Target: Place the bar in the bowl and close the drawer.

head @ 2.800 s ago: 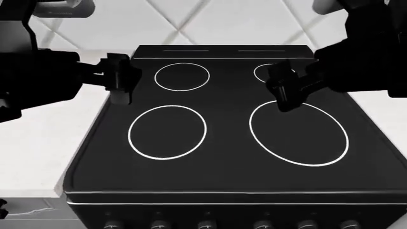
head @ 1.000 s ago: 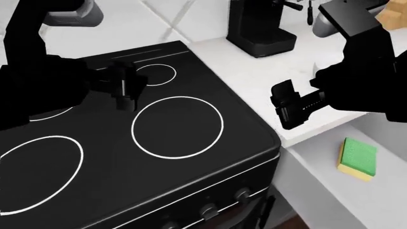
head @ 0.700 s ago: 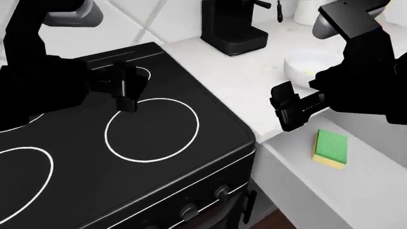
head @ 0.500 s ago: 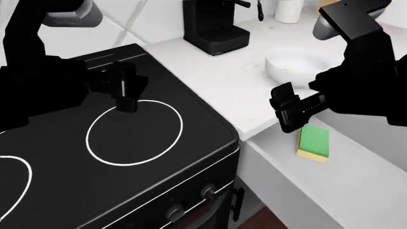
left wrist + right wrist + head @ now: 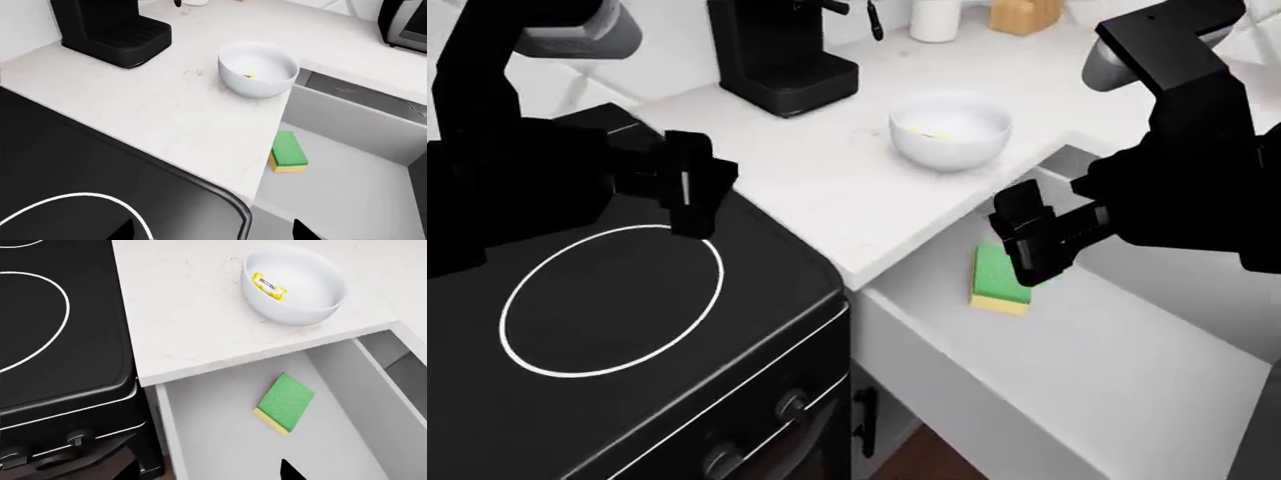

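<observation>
Glossy black stove (image 5: pixel 614 330) with white ring markings beside a speckled white surface (image 5: pixel 193 315); under its edge the smooth pale-grey drawer (image 5: pixel 220 440) stands pulled out, a green sponge (image 5: pixel 285 401) with a yellow underside lying flat inside. Round glossy white bowl (image 5: pixel 295 285) sits on the surface with the thin yellow-wrapped bar (image 5: pixel 267 286) leaning on its inner wall. Left gripper (image 5: pixel 690 190) over the stove and right gripper (image 5: pixel 1034 235) over the drawer hold nothing; can't tell how wide either set of jaws is.

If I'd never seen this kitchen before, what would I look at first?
Probably the bright green sponge, lying alone inside the open grey drawer beside the black stove. Next, the shiny white bowl on the counter just above the drawer, with the little yellow bar already resting in it.
</observation>
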Tool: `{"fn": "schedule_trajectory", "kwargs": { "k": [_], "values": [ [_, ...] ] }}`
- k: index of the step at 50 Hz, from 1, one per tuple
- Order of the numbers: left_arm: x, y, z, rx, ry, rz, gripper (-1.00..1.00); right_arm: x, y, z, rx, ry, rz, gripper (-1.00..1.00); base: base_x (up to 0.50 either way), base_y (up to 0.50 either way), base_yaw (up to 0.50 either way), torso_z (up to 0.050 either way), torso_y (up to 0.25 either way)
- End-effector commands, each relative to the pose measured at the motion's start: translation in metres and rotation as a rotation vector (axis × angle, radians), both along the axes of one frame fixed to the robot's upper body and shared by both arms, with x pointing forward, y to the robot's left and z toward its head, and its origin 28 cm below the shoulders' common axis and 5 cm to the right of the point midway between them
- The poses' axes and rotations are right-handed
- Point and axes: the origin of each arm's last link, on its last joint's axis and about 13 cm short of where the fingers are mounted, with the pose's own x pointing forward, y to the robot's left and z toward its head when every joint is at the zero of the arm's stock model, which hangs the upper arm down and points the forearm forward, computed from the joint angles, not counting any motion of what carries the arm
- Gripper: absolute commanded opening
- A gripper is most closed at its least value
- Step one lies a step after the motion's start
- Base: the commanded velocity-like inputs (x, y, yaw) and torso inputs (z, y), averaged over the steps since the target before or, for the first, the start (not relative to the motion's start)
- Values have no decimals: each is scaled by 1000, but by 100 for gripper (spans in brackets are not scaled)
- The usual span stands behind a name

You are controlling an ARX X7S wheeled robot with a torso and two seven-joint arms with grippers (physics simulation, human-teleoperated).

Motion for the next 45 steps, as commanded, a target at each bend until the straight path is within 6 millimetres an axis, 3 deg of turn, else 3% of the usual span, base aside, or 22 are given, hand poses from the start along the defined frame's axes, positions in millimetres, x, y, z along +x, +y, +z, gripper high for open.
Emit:
{"fn": "schedule_trajectory", "kwargs": {
  "k": [1, 45],
  "values": [
    [0, 0, 0, 1, 1, 0, 100, -1, 0, 0, 4, 3, 1, 100, 0, 0, -500, 0, 0],
    [-1, 2, -1, -3, 0, -2, 100, -2, 0, -1, 25, 8, -1, 100, -4, 6, -500, 0, 0]
  ]
}}
